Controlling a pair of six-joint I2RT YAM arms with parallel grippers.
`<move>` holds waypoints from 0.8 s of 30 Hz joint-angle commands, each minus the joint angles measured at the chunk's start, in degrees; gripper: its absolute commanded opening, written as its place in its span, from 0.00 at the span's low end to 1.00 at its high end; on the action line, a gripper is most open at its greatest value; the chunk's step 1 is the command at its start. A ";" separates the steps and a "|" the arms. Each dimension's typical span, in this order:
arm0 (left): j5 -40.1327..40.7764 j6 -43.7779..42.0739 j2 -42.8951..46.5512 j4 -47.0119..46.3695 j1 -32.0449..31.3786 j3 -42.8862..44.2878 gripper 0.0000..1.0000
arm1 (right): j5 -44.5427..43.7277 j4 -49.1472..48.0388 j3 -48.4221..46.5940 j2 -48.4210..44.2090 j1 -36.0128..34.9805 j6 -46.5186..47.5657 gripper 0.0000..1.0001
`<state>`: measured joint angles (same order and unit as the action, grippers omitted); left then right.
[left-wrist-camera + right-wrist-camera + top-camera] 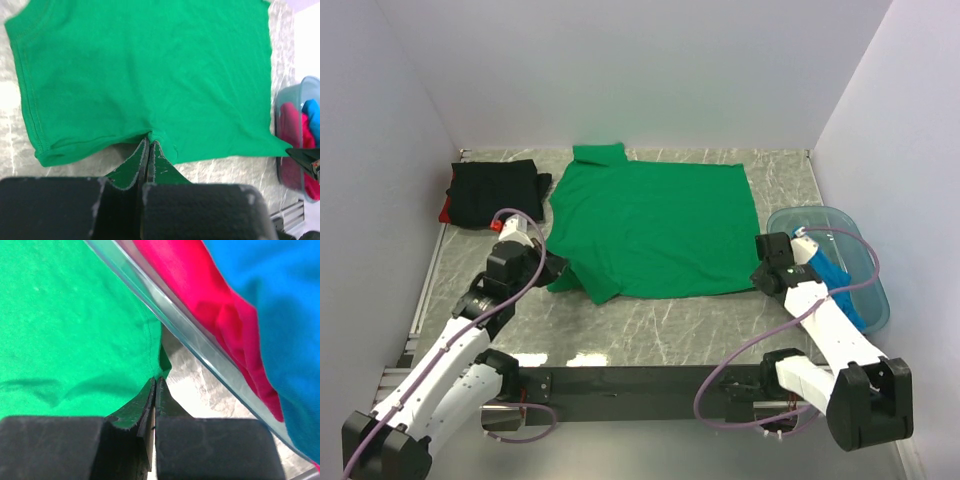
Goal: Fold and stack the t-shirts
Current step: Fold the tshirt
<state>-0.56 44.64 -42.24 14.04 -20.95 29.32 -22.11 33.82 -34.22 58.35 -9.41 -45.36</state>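
Grey marbled table (670, 325), white walls (620, 60). Green shirt (660, 220) lies flat; left gripper (150, 144), right gripper (155, 384) both clamped on its near edge.

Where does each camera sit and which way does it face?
Top external: above and behind the bases, looking down on the green t-shirt, a folded black t-shirt and the tub; both arms show.
Left wrist: on the left arm, facing across the green t-shirt toward the tub; the left gripper shows, shut on the shirt's near edge.
Right wrist: on the right arm, facing the shirt's corner beside the tub; the right gripper shows, shut on it.
Shared: both wrist views show shirt and tub.
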 commanded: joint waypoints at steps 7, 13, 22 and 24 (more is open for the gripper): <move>-0.32 -0.96 -4.85 -4.28 4.95 6.53 0.01 | -4.60 -2.10 -10.34 9.76 -0.35 10.02 0.00; -3.13 -2.10 -13.38 -8.68 6.71 8.73 0.01 | -6.01 -3.68 -16.14 19.15 -0.35 14.59 0.00; -4.01 -4.12 -25.07 -12.64 8.29 15.14 0.01 | -6.37 -2.10 -29.05 32.86 -0.43 21.71 0.00; -3.66 -4.65 -27.10 -12.90 8.47 16.46 0.01 | -6.72 -1.40 -32.82 35.51 -0.35 22.51 0.00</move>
<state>-3.51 42.17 -67.31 5.39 -12.93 41.74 -26.41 32.14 -61.56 91.09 -9.50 -26.30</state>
